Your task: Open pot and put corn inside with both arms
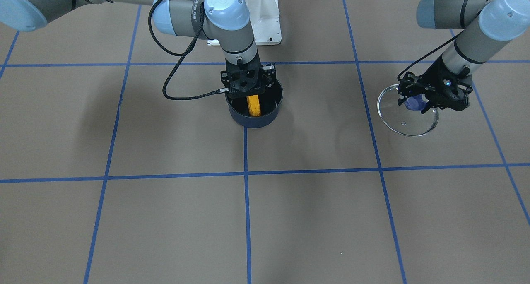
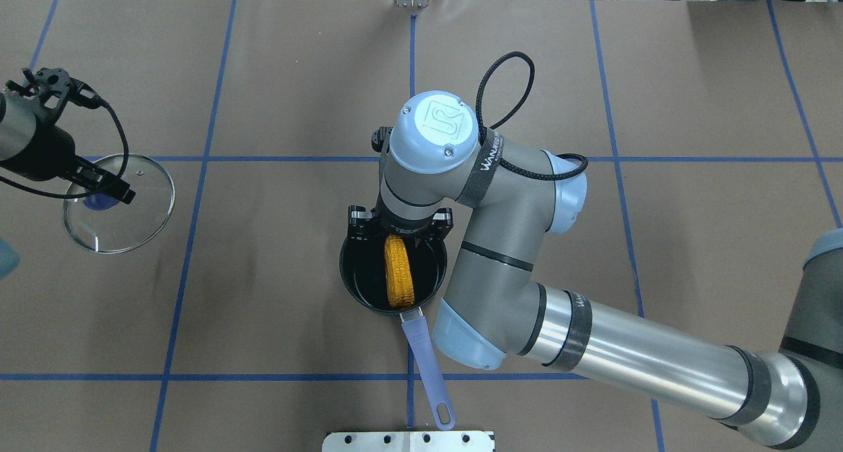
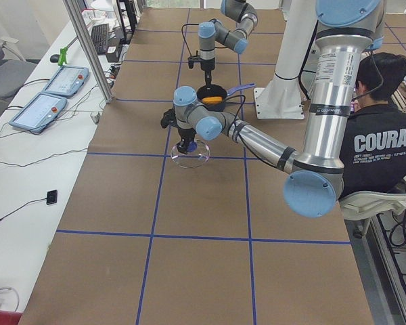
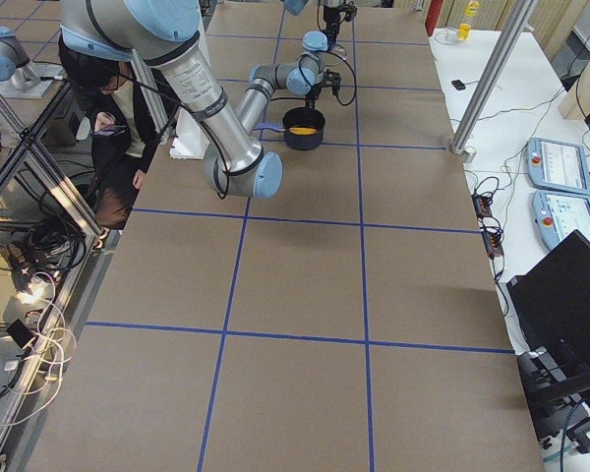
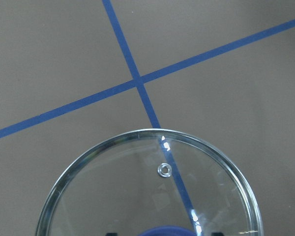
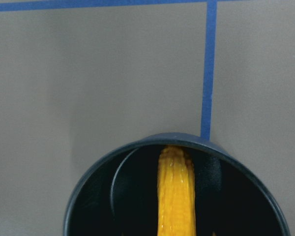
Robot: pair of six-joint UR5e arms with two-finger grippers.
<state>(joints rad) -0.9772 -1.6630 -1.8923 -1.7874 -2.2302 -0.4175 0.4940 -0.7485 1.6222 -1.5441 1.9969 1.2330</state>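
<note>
The dark navy pot (image 1: 254, 120) stands at the table's middle, uncovered, its periwinkle handle (image 2: 425, 360) pointing at the robot. My right gripper (image 1: 250, 94) hangs over the pot, opening above the yellow corn (image 1: 253, 105). The corn lies inside the pot (image 2: 359, 287), as the right wrist view (image 6: 176, 196) also shows. My left gripper (image 1: 416, 102) is off to the robot's left, shut on the blue knob (image 5: 169, 231) of the clear glass lid (image 1: 408, 124). It holds the lid level and well above the table.
The white base pedestal (image 1: 267, 19) stands just behind the pot's handle end. Blue tape lines grid the brown table. A seated person (image 3: 382, 135) is beside the robot. Teach pendants (image 3: 54, 81) lie on a side bench.
</note>
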